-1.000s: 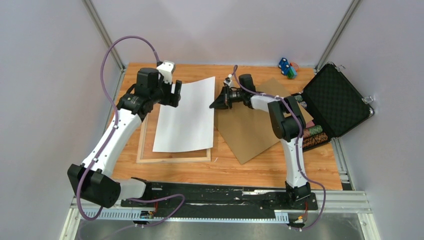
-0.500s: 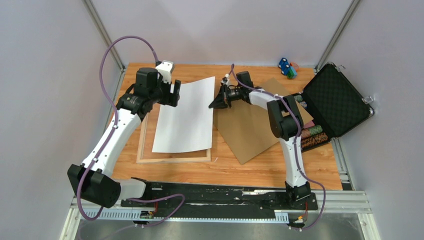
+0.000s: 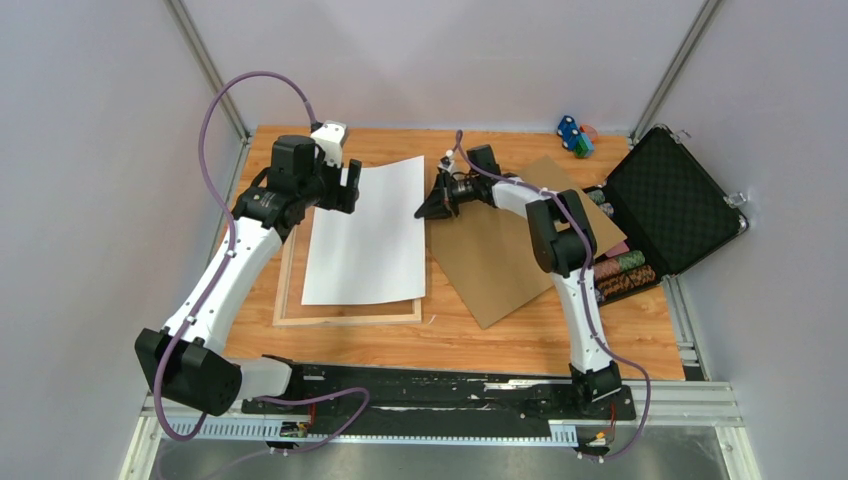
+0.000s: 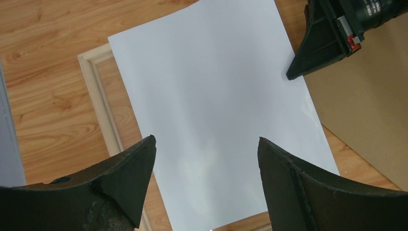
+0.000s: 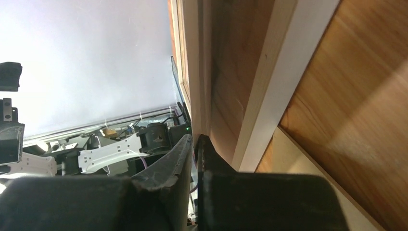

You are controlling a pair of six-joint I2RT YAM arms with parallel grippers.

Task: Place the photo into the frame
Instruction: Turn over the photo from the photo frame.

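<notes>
Our left end effector (image 4: 207, 142) hangs with its 2 fingers wide apart, gripping nothing. Directly beneath it lies the photo (image 3: 365, 235), white side up, askew over the frame (image 3: 350, 318). Our right end effector (image 3: 424, 212) has its fingers almost together, tips at the photo's right edge; we cannot tell whether they pinch it. Under its wrist a brown board (image 3: 500, 260) lies on the surface (image 3: 500, 345).
</notes>
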